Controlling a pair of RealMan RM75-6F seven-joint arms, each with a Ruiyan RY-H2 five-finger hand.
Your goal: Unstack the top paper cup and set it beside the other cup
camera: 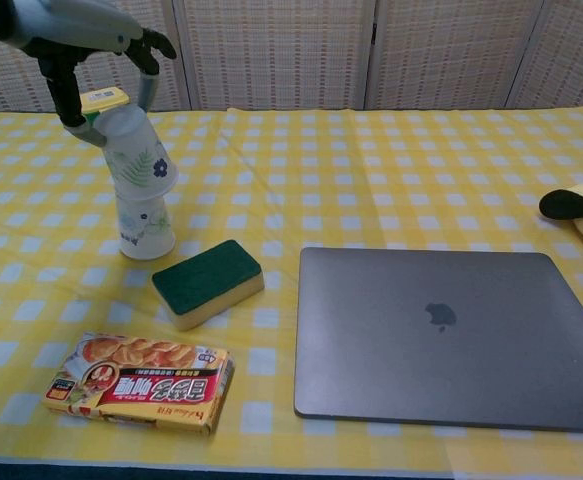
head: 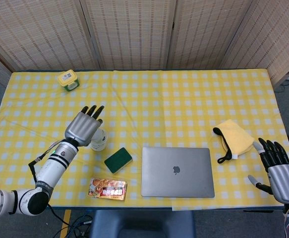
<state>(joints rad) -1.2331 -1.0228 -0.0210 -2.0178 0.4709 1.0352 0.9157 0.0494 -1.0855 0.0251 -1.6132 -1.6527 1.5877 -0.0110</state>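
We see the left hand (camera: pixel 91 40) holding the top cup (camera: pixel 136 150) upside down, lifted and tilted, its rim still over the lower cup (camera: pixel 146 228). The lower cup stands on the yellow checked table (camera: pixel 391 180), just left of the green sponge (camera: pixel 208 282). The right hand (head: pixel 279 168) is at the near right edge with fingers spread, holding nothing.
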